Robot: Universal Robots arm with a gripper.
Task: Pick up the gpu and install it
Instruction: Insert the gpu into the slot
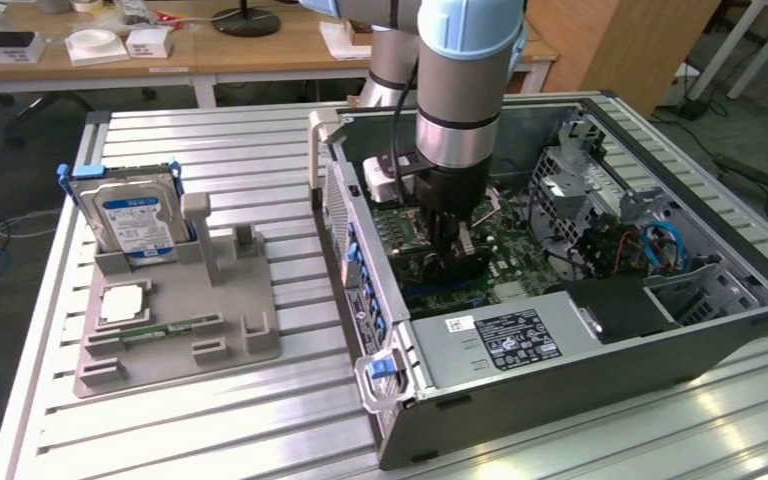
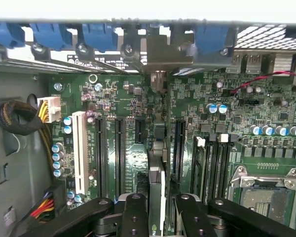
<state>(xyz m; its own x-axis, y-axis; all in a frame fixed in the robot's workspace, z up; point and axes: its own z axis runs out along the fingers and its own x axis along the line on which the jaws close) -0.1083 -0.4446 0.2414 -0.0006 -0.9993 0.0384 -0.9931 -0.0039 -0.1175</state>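
Note:
The gpu is a thin dark card seen edge-on, held upright between the two black fingers of my gripper. The gripper is shut on the gpu. The card hangs over the green motherboard, in line with the gap between the long black slots and another black slot. I cannot tell whether its lower edge touches the board. In the exterior view my gripper reaches down into the open computer case, with the dark gpu under it.
A grey holder at the exterior view's left carries a silver hard drive with a blue label, a green memory stick and a square chip. Inside the case are a power supply, cables and the processor socket.

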